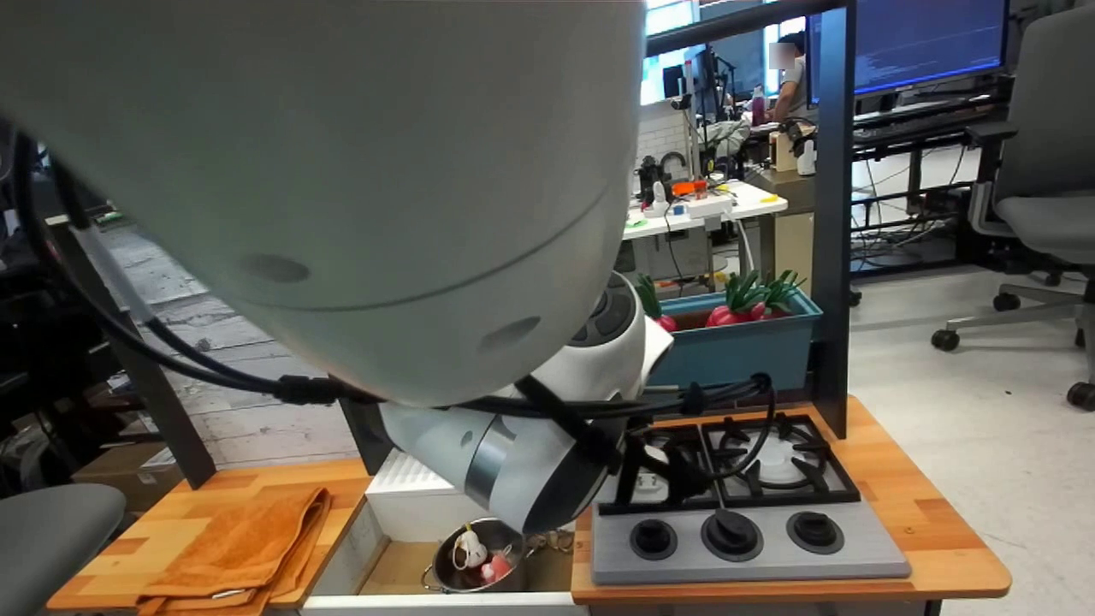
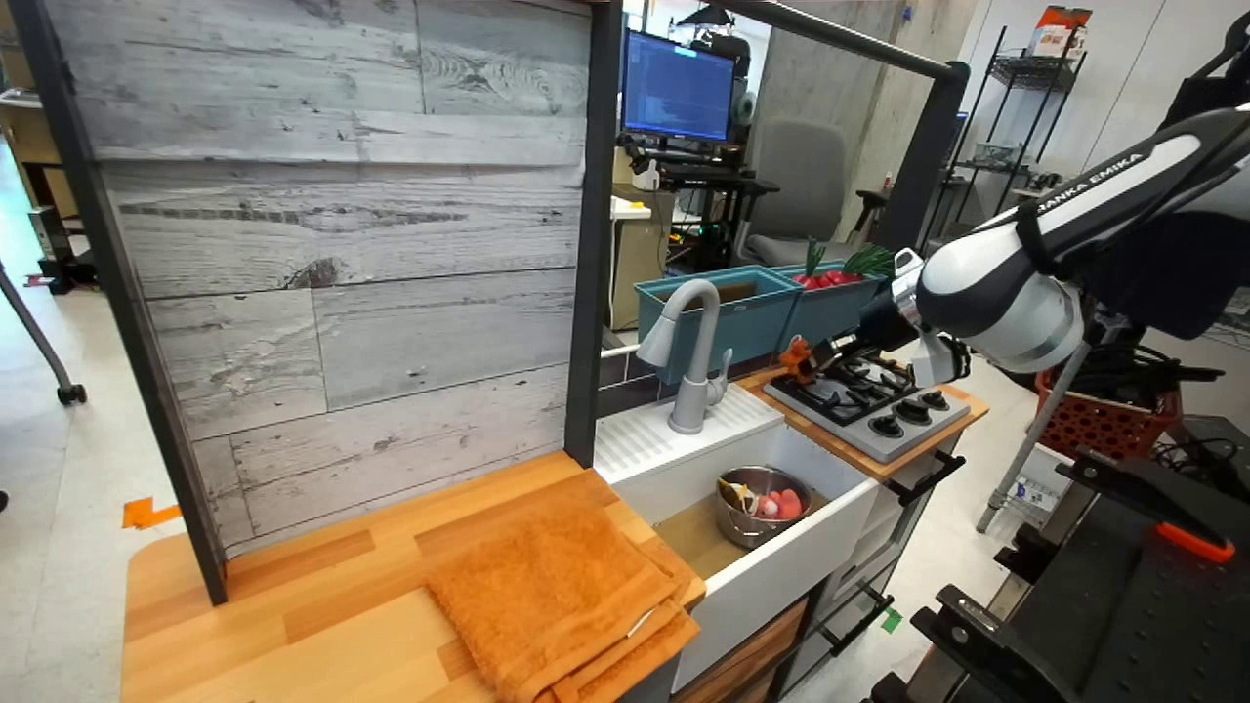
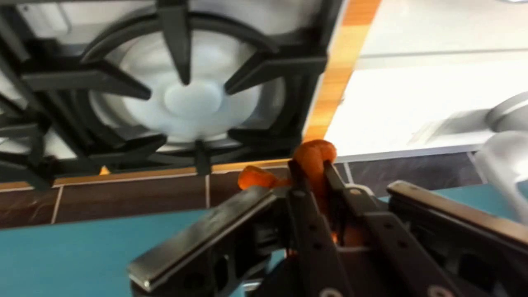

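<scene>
Orange piece (image 3: 315,153): rounded, 2 lobes showing; too blurred from where I stand to identify. Probably light, soft and yielding, with little risk of slipping or breaking; a pinch across a slim part seems the surest hold. Located at the stove's back edge, faucet side; contact underneath cannot be told.
Gripper (image 3: 314,173): 2 fingers (image 3: 303,210) drawn close together, clamped on the orange piece; 1 lobe bulges beyond the fingertips, another juts out beside them.
Arm (image 2: 986,283): reaching over the stove from the knob side, wrist low, gripper slanted downward rather than plumb.
Stove (image 1: 753,552): grey, with black grates (image 3: 177,45) and 3 knobs (image 1: 731,532).
Faucet (image 2: 698,361): grey, upright, at the back of the white sink (image 2: 771,581).
Planters (image 2: 728,322): blue, 2 in an exterior view; red radishes (image 2: 830,279) in the tub behind the stove.
Pot (image 2: 747,532): metal, standing in the sink, pink pieces (image 2: 781,506) inside.
Towel (image 2: 547,576): orange, folded, on the wooden counter (image 2: 322,640), well apart from the gripper.
Monitor (image 2: 679,83): lit blue, in the background, a grey chair (image 2: 796,186) near it.
</scene>
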Available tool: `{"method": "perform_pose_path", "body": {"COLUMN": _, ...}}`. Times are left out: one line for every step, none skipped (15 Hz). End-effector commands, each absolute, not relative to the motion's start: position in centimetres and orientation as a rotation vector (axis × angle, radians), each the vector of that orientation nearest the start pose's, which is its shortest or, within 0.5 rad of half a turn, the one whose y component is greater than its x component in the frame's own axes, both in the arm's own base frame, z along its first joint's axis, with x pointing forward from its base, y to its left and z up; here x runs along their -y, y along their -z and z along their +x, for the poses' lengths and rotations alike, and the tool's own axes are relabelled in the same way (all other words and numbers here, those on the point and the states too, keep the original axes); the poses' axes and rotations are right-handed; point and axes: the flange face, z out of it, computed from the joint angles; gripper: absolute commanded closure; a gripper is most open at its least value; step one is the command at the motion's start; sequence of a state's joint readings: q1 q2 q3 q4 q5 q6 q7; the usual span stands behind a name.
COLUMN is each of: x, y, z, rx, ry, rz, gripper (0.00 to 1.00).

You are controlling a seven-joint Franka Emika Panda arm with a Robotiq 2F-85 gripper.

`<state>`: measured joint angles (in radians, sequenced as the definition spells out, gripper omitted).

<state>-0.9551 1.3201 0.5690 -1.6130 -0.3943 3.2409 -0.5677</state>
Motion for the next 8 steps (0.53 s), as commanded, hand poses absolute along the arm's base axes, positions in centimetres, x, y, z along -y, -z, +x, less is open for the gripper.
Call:
{"method": "perform_pose_path", "body": {"x": 22.7, "y": -1.5, "z": 56.3, "rx": 0.192, "ry": 0.901, "rz": -2.813, "gripper": 0.97}}
{"method": "perform_pose_path", "body": {"x": 21.6, "y": -1.5, "z": 55.6, "rx": 0.213, "ry": 0.877, "rz": -2.797, "gripper": 0.97}}
{"method": "perform_pose_path", "body": {"x": 20.3, "y": -1.5, "z": 54.8, "rx": 0.233, "ry": 0.847, "rz": -2.784, "gripper": 0.97}}
{"method": "perform_pose_path", "body": {"x": 19.2, "y": -1.7, "z": 54.3, "rx": 0.255, "ry": 0.827, "rz": -2.773, "gripper": 0.97}}
{"method": "perform_pose_path", "body": {"x": 18.0, "y": -1.8, "z": 53.9, "rx": 0.276, "ry": 0.812, "rz": -2.760, "gripper": 0.97}}
{"method": "perform_pose_path", "body": {"x": 17.0, "y": -2.1, "z": 53.6, "rx": 0.289, "ry": 0.789, "rz": -2.755, "gripper": 0.97}}
{"method": "perform_pose_path", "body": {"x": 15.9, "y": -2.3, "z": 53.6, "rx": 0.295, "ry": 0.771, "rz": -2.747, "gripper": 0.97}}
{"method": "perform_pose_path", "body": {"x": 15.2, "y": -2.4, "z": 53.6, "rx": 0.293, "ry": 0.753, "rz": -2.747, "gripper": 0.97}}
